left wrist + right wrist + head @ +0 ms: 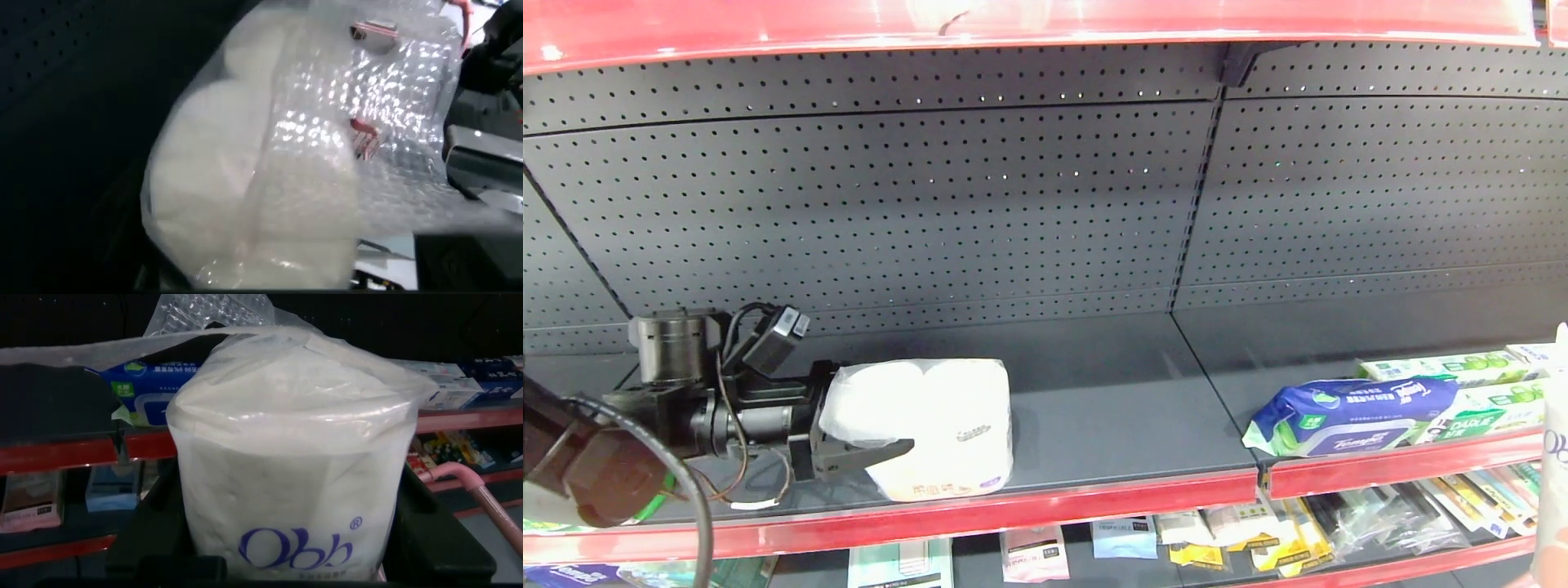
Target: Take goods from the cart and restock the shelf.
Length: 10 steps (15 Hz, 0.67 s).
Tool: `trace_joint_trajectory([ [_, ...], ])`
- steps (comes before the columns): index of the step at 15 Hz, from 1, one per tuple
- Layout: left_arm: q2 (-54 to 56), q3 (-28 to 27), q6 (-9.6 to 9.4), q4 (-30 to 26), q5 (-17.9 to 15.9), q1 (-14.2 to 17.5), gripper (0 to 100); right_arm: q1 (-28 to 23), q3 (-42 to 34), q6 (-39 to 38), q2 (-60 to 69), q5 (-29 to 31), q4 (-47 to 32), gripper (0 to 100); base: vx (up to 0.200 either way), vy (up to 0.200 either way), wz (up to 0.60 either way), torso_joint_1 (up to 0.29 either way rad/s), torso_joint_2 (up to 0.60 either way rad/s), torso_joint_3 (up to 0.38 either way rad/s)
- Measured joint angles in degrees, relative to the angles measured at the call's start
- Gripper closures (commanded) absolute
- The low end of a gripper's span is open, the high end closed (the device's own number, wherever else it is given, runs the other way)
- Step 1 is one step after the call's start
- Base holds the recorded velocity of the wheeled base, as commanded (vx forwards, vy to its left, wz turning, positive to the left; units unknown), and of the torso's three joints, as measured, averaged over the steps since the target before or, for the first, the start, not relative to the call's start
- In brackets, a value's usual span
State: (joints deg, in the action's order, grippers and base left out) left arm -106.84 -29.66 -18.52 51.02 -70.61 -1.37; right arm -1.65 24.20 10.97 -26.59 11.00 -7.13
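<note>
Head view: left end effector (862, 425) low on the left of the shelf (1094, 408), fingers open at a white toilet-roll pack (931, 425). The pack sits on the shelf board near the red front lip, base apparently down. It extends from the fingers toward the robot's right, long axis along the shelf front. Wet-wipes pack (1347, 412) and green boxes (1462, 367) are close together on the right bay. A second roll pack (1553, 457) shows at the right edge. Left wrist view: the toilet-roll pack (270, 163) sits right against the camera, its wrap crinkled and shiny, with the dark shelf behind it. Right wrist view: right end effector (298, 555) closed on the second roll pack (294, 457), which stands upright between the jaws, off the shelf and in front of it. The wet-wipes pack (147, 384) is beyond. Judgement: the left arm's pack looks placed, so release calls for backing out to the left, away from the pack.
</note>
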Motion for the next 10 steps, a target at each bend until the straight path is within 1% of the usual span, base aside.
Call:
trace_joint_trajectory([
  [1, 2.2, -0.2, 3.58, 0.0, -0.1, 0.0, 0, 0.0, -0.1, 0.0, 0.0, 0.0, 0.0, 100, 0.000, 0.000, 0.00, 0.000, 0.00, 0.000],
  [2, 4.4, -0.7, 6.45, 0.1, -0.3, 0.0, 0, 0.0, -0.2, 0.0, 0.0, 0.0, 0.0, 100, 0.000, 0.000, 0.00, 0.000, 0.00, 0.000],
  [4, 7.9, -2.2, 9.59, 0.1, -0.4, 0.0, 0, 0.0, -0.2, 0.0, -0.2, 0.0, 0.0, 100, 0.000, 0.000, 0.00, 0.000, 0.00, 0.000],
  [5, 9.5, -3.2, 11.79, 0.1, -0.4, 0.0, 0, 0.0, -0.2, 0.0, -0.3, 0.0, 0.1, 100, 0.000, 0.000, 0.00, 0.000, 0.00, 0.000],
  [6, 10.6, -4.2, 13.37, 0.1, -0.4, 0.0, 0, -0.1, -0.2, 0.0, -0.5, -0.1, 0.1, 100, 0.000, 0.000, 0.00, 0.000, 0.00, 0.000],
  [8, 11.9, -6.1, 14.96, 0.1, 0.0, 0.2, 0, -0.2, 0.0, 0.0, -0.8, -0.1, 0.1, 100, 0.000, 0.000, 0.00, 0.000, 0.00, 0.000],
  [9, 12.3, -7.0, 15.40, 0.1, 0.7, 0.3, 0, -0.3, 0.1, 0.0, -0.9, -0.1, 0.1, 100, 0.000, 0.000, 0.00, 0.000, 0.00, 0.000],
  [10, 12.5, -7.9, 16.29, 0.1, 2.4, 0.4, 0, -0.3, 0.2, 0.0, -1.0, -0.1, 0.1, 100, 0.000, 0.000, 0.00, 0.000, 0.00, 0.000],
])
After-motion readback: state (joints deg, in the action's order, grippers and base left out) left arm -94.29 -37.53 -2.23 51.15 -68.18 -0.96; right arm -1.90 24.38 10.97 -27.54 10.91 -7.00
